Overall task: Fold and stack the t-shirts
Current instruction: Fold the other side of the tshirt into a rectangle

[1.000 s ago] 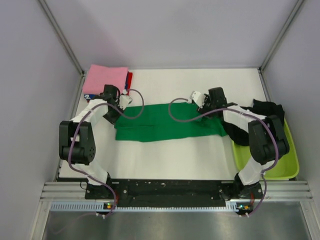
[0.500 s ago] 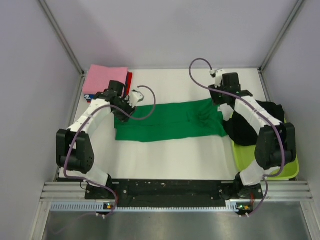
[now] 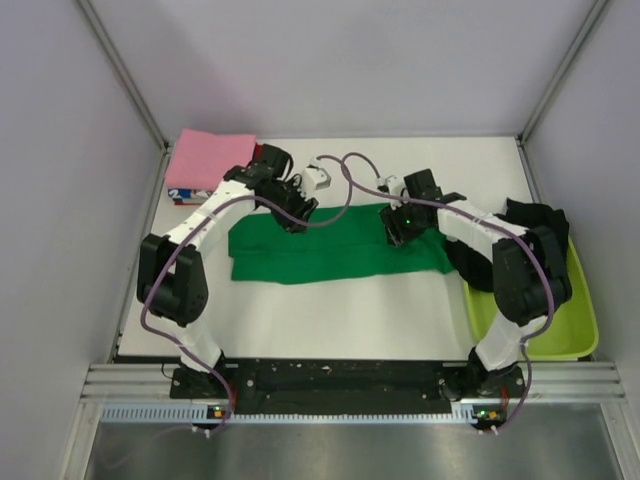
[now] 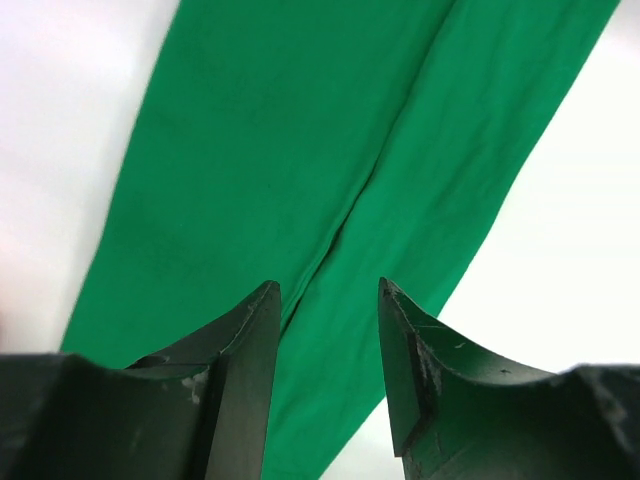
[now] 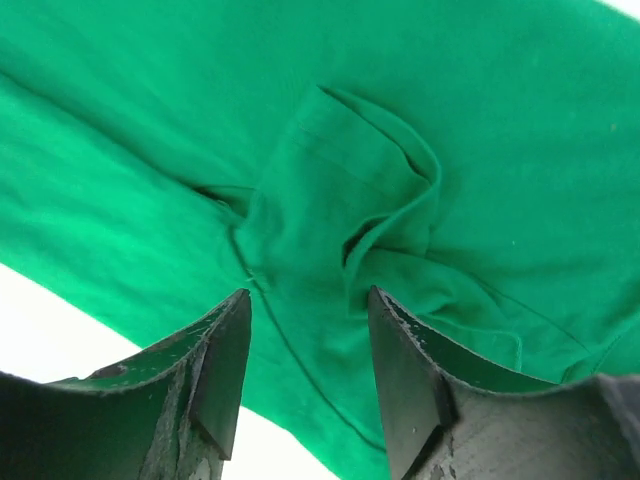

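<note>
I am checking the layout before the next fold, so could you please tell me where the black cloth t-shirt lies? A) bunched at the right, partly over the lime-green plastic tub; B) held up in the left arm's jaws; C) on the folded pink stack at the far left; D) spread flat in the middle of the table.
A: in the top view the black cloth t-shirt lies crumpled at the right, over the far end of the lime-green plastic tub.
</note>
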